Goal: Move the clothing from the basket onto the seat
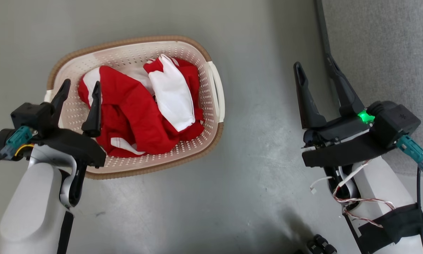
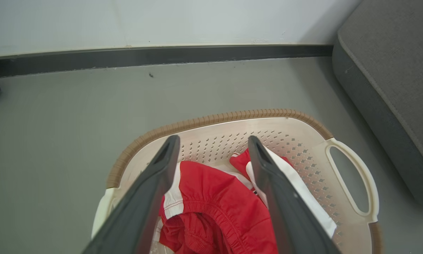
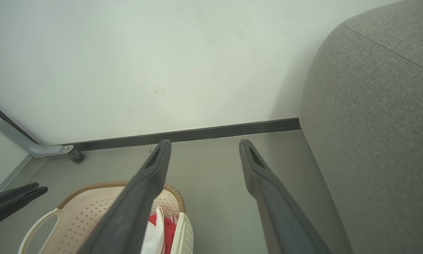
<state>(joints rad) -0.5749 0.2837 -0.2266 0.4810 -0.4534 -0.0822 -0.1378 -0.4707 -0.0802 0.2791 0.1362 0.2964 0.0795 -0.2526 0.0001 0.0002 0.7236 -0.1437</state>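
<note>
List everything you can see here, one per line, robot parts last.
clothing: heap, number unclear, red and white, in the basket
basket: one, cream-white, brown rim, on the floor
seat: one, grey, right of basket
floor: grey, under the basket
wall: pale, dark skirting at its foot
castor: one, black, by the wall
left gripper: one, dark, open, above the basket
right gripper: one, dark, open, beside the seat

Grey floor (image 1: 261,158), smooth, faintly scuffed. Pale wall (image 3: 144,63) meets it at a dark skirting strip (image 2: 162,58). One dark speck (image 2: 150,74) lies on the floor near the strip. Grey metal leg (image 3: 28,143) on a black caster (image 3: 75,156) stands by the wall.
</note>
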